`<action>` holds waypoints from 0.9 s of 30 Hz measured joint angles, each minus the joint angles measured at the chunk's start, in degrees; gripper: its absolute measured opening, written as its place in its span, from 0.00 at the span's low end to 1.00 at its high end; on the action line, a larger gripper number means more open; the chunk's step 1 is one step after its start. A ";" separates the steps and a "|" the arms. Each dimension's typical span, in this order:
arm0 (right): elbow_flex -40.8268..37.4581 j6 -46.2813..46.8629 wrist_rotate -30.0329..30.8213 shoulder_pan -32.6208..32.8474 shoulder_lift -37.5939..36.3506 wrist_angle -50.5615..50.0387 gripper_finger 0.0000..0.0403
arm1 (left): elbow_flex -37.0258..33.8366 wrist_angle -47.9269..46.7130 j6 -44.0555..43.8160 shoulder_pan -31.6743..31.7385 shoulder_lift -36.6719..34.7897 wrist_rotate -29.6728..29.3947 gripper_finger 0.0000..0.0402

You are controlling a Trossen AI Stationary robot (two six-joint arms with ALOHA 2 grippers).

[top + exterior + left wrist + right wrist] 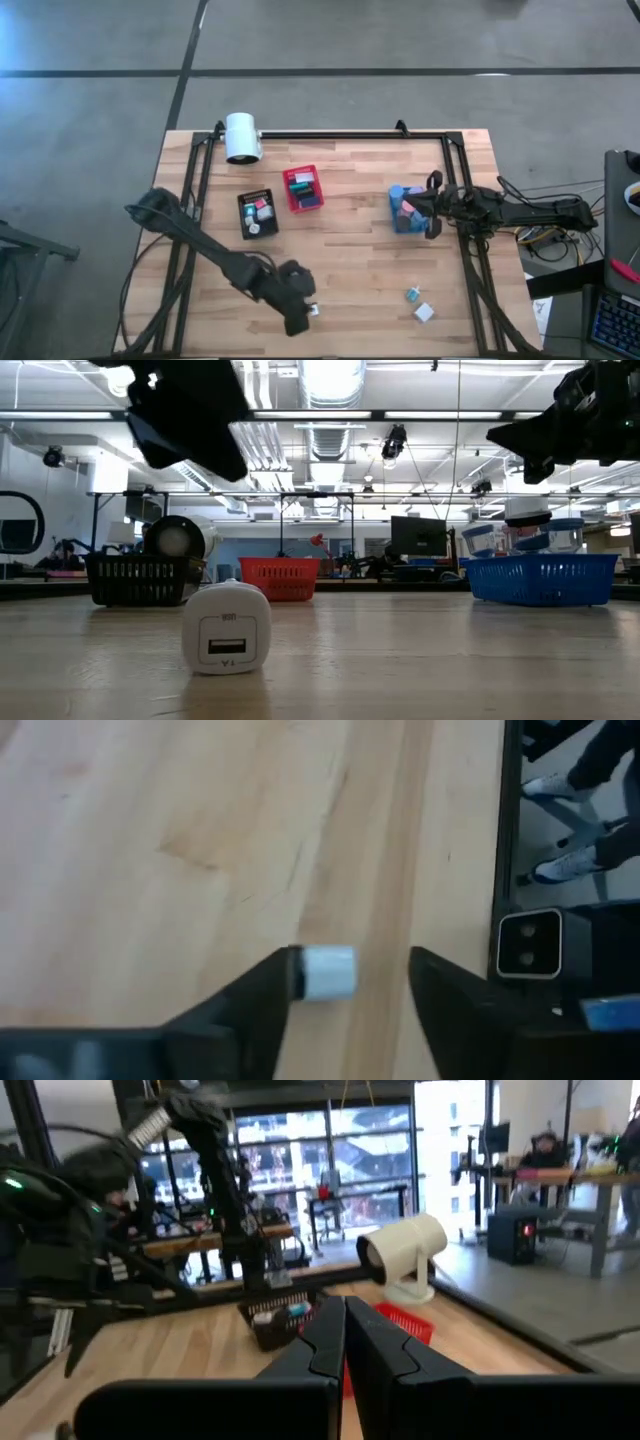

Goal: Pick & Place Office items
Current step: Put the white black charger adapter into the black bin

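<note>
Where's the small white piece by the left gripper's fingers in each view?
High: small white piece at the left gripper, near table edge.
Low: the white block in front is possibly it; unsure.
Left wrist: between the open fingers, on the table below them.
Right wrist: partly in view, bottom left corner.
Shared landmark: black bin.

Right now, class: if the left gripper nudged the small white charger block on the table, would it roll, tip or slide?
The white charger block looks boxy with rounded corners, so it would probably slide, not roll. Standing upright, it might tip.
</note>
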 joint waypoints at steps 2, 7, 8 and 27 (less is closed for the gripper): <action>0.00 0.30 -0.01 0.00 0.88 -0.55 0.02 | 3.87 -2.11 0.03 -0.16 2.79 0.00 0.59; 0.00 0.27 0.00 0.00 3.02 -0.56 0.02 | 12.91 -10.61 0.64 -0.16 9.84 0.33 0.73; 0.00 0.26 0.01 0.00 3.34 -0.49 0.02 | 14.61 -13.09 0.67 -0.16 11.16 0.44 0.75; 0.00 0.41 0.13 0.00 4.81 0.90 0.02 | 20.08 -21.55 1.47 -0.16 18.92 0.35 0.75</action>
